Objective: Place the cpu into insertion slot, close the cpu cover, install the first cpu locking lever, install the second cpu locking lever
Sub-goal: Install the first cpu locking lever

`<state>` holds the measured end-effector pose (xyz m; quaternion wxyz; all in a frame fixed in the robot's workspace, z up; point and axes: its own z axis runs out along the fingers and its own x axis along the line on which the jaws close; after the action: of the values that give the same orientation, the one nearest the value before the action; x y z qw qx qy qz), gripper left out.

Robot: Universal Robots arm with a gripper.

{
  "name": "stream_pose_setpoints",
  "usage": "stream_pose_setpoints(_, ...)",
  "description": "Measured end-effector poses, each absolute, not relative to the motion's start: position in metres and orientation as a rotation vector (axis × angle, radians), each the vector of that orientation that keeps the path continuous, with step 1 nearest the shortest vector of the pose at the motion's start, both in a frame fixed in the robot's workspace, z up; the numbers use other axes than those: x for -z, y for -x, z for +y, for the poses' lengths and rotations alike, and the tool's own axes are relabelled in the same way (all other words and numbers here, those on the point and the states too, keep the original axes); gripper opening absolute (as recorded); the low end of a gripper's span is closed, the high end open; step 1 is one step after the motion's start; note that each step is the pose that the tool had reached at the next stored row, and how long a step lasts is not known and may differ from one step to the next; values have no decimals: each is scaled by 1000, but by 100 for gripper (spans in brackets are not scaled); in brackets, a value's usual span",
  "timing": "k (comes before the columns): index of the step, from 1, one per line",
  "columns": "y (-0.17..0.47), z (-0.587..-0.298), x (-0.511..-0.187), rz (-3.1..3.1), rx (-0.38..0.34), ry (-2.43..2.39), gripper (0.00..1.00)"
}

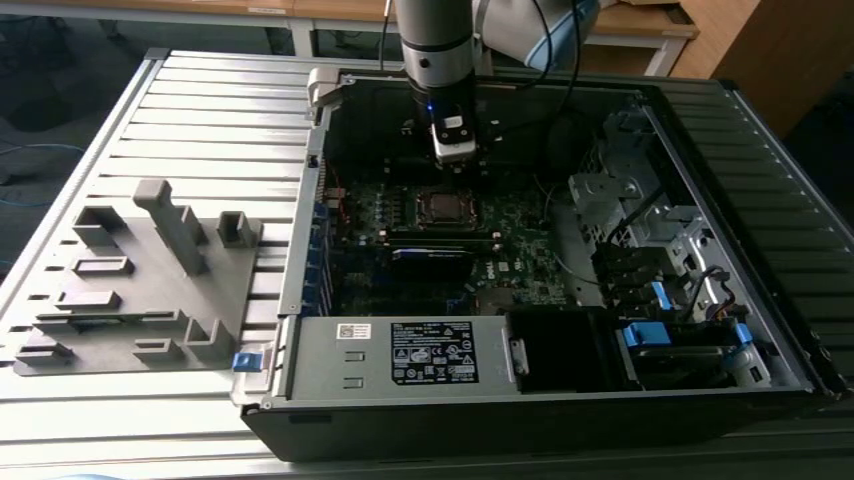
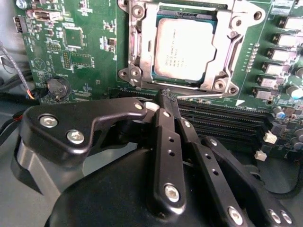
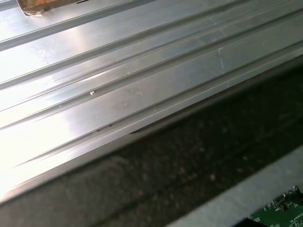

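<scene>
Silver-grey cpu (image 2: 183, 49) sits in the insertion slot (image 2: 131, 71), framed by the cpu cover (image 2: 226, 52). Gripper (image 2: 168, 100) hovers clenched, fingertips together, just beside the slot's rim.

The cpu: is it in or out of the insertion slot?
In. The cpu lies flat inside the insertion slot, framed by metal.

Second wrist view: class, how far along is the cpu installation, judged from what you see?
Done: the cpu lies in the insertion slot with the cpu cover down around it. In hand: the shut hand is at the end of a locking lever along the slot's edge. Left: whether either lever is latched cannot be told.
</scene>
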<state>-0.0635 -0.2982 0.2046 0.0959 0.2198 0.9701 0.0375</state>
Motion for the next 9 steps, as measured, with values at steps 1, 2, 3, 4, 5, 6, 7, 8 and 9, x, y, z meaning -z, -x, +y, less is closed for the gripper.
stream_pose_setpoints(1, 64, -298, -205, 2875, -111, -652, 11)
stream_pose_setpoints(2, 64, -297, -205, 2875, -111, -651, 11)
stream_pose_setpoints(3, 64, -297, -205, 2875, -111, -651, 11)
stream_pose_setpoints(4, 64, -296, -205, 2875, -111, -651, 11)
stream_pose_setpoints(5, 64, -296, -205, 2875, -111, -651, 11)
stream_pose_setpoints(6, 64, -296, -205, 2875, -111, -651, 11)
stream_pose_setpoints(7, 64, -296, -205, 2875, -111, -651, 11)
stream_pose_setpoints(8, 64, -296, -206, 2875, -112, -651, 11)
stream_pose_setpoints(9, 64, -296, -207, 2875, -112, -651, 11)
